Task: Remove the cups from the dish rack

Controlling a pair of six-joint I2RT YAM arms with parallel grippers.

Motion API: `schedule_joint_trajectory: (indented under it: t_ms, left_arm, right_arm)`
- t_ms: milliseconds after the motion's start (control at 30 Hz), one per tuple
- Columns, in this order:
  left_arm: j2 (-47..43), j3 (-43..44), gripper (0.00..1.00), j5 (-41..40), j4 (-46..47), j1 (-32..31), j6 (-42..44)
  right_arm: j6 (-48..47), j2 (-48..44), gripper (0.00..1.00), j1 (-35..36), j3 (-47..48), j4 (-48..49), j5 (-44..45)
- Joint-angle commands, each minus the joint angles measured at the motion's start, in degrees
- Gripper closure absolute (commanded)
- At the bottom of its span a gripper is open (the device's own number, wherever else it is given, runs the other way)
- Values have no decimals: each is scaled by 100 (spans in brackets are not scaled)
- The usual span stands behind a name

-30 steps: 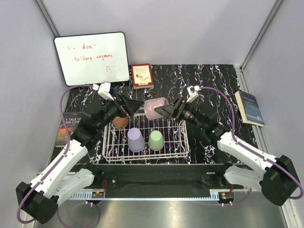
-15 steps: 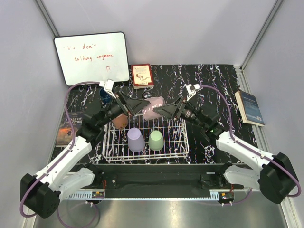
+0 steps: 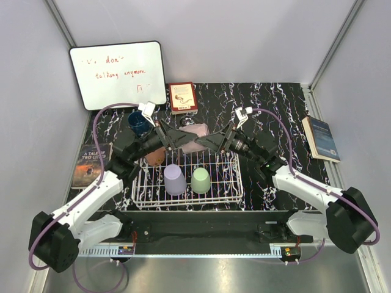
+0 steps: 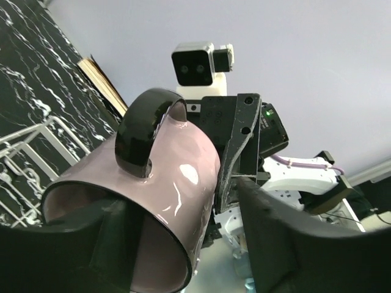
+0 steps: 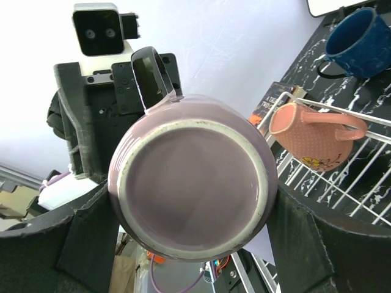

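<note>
A mauve cup [image 3: 194, 138] with a black handle hangs on its side above the far edge of the white wire dish rack [image 3: 235, 186]. My right gripper [image 3: 205, 140] is shut on its base; the fingers press both sides in the right wrist view [image 5: 194, 244]. My left gripper [image 3: 183, 139] meets it from the left, one finger inside the cup's mouth [image 4: 91, 244] and the other outside, a small gap off the wall. A lavender cup [image 3: 175, 179] and a green cup [image 3: 201, 180] stand upside down in the rack. A terracotta cup [image 3: 155, 158] lies in its far left corner. A dark blue cup [image 3: 139, 124] stands on the table.
A whiteboard [image 3: 119, 74] leans at the back left, with a red book [image 3: 182, 97] beside it. One book [image 3: 322, 139] lies at the right edge and another [image 3: 91, 163] at the left edge. Both forearms cross over the rack's far corners.
My left gripper has moved slightly right from just beside the mauve cup to its rim, and its jaws have narrowed around the rim. The right gripper has kept hold of the cup and shifted slightly left.
</note>
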Motion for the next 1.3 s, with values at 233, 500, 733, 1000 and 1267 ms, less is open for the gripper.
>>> schedule_joint_trajectory:
  t_ms: [233, 500, 733, 1000, 1267]
  left_arm:
    - [140, 316, 100, 66, -13, -238, 358]
    - [-247, 729, 100, -1110, -1778, -238, 1404]
    - [-397, 879, 100, -1359, -1922, -238, 1607]
    - [-353, 844, 100, -1270, -1631, -238, 1369]
    - [-309, 1064, 100, -1218, -1597, -230, 1431]
  right_arm:
    - [137, 275, 100, 18, 208, 632, -738]
    - [-662, -392, 48, 18, 313, -765, -457]
    - [-1015, -771, 53, 18, 340, -1214, -492]
    - [-997, -780, 74, 18, 252, -1196, -518]
    - [-1076, -797, 4, 18, 313, -1513, -597]
